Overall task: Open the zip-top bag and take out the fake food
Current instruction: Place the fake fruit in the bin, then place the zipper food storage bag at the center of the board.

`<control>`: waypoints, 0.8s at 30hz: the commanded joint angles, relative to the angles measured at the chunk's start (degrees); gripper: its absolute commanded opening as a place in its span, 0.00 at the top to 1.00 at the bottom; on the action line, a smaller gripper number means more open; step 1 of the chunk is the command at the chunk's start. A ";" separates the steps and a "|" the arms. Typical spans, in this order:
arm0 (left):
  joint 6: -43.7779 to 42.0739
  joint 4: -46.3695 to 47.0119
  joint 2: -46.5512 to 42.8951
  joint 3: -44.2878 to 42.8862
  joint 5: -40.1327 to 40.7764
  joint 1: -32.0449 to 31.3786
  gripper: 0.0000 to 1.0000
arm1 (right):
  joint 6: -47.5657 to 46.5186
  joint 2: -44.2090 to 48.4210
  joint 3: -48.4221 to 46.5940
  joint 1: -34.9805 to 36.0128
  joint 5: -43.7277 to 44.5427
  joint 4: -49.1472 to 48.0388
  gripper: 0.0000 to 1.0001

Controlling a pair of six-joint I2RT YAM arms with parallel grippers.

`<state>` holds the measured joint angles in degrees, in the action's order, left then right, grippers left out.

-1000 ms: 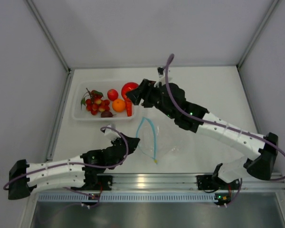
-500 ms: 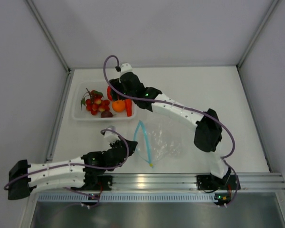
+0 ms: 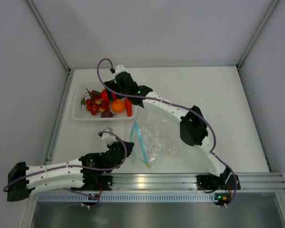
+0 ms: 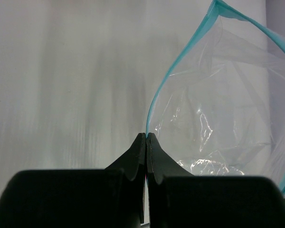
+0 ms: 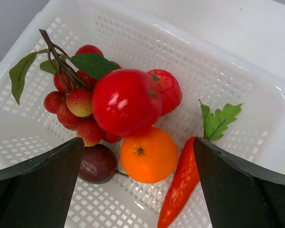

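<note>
bag [image 4: 218, 118]: clear, crinkled, glossy plastic, teal strip | apple [image 5: 126, 102]: shiny, smooth red plastic | berries [image 5: 78, 102]: rough, dull red | basket [image 5: 218, 71]: white perforated plastic | tabletop [image 3: 218, 95]: matt white

This looks like a robotics lab cell. Plain grey panels [image 3: 156, 28] close in a white table [image 3: 218, 95], and two robot arms [image 3: 166, 107] are fixed on an aluminium rail [image 3: 152, 180] at its edge. Glossy fake food [image 5: 128, 102] lies in a white basket [image 5: 204, 57].
</note>
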<state>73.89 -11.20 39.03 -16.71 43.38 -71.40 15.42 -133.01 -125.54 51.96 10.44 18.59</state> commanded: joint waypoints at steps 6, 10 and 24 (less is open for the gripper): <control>-7.33 -1.28 1.75 -7.36 2.50 0.20 1.00 | -0.74 28.62 19.51 -2.13 6.16 0.13 0.01; -13.93 -3.91 5.79 -16.40 3.73 1.52 1.00 | 1.10 45.35 33.92 -2.83 13.79 4.78 0.00; -36.00 -4.00 47.69 -56.04 -4.26 10.49 1.00 | 12.18 100.19 59.53 -3.89 30.87 32.37 0.01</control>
<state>44.47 -15.75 79.55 -66.11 41.67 -61.41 24.29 -38.15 -67.37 48.56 37.43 40.95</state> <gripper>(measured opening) 0.020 0.993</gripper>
